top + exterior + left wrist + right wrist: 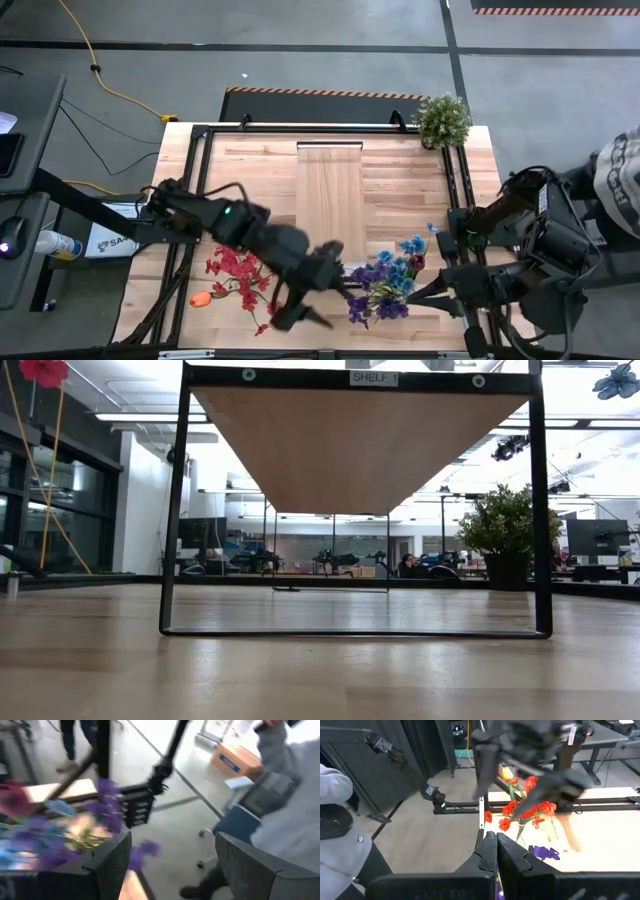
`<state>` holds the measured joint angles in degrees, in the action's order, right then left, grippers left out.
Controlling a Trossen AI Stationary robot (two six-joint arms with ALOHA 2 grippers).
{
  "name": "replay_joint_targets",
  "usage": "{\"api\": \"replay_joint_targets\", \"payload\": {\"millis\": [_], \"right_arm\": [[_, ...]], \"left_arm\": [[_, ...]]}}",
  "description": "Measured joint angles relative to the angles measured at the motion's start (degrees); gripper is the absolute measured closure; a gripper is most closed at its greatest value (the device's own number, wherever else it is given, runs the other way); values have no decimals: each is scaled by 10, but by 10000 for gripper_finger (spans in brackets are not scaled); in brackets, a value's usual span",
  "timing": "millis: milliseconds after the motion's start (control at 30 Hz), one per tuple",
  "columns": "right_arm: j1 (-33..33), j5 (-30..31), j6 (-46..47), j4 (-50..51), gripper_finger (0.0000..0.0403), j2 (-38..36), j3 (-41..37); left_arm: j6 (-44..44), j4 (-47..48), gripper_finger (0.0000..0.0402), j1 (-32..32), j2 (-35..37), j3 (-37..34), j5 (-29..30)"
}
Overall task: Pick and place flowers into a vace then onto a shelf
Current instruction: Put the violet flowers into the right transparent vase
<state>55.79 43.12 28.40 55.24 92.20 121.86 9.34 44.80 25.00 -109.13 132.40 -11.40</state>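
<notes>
clearly the matter turned on where the flowers lay from the left gripper (300, 300). in the high view the red flowers (238, 272) lay flat on the table's (250, 170) near edge, just to the left of that gripper, with an orange bloom (201, 298) beside them. the blue and purple flowers (385, 285) lay just to its right, their stems running roughly toward the right arm. the left gripper was the nearer to the red bunch. its arm reached low across the table's near part, and its fingers (107, 865) stood wide apart with nothing between them.

the right gripper (496, 845) sat at the table's near right corner, close beside the blue and purple bunch, jaws closed on nothing. i could make out no vase. the shelf (330, 190) stood well beyond, mid-table, bare.
</notes>
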Motion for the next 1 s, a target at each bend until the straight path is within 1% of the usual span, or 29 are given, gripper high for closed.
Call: {"api": "replay_joint_targets", "payload": {"millis": [133,267,433,567,667,700,767,833,900,1000], "right_arm": [[5,25,-3,0,402,-8,0],[5,41,-12,2,402,-9,0],[5,36,-28,2,402,-9,0],[5,6,-64,5,402,-9,0],[5,-36,-60,30,402,-10,0],[5,-50,-47,40,402,-11,0],[5,-81,-18,59,402,-15,0],[5,-107,-1,71,402,-17,0],[6,-121,-6,73,402,-18,0],[10,-121,-30,72,402,-18,0]], "left_arm": [[29,12,80,36,0,0,13],[58,22,80,60,0,0,21],[114,21,80,88,0,0,14],[162,19,80,113,0,0,19],[201,3,80,131,0,0,80],[211,-7,80,136,0,0,105],[225,-37,80,142,-6,1,135],[233,-57,80,152,-11,-1,158],[242,-98,80,153,-23,-1,176],[257,-128,80,159,-40,-1,191]]}}
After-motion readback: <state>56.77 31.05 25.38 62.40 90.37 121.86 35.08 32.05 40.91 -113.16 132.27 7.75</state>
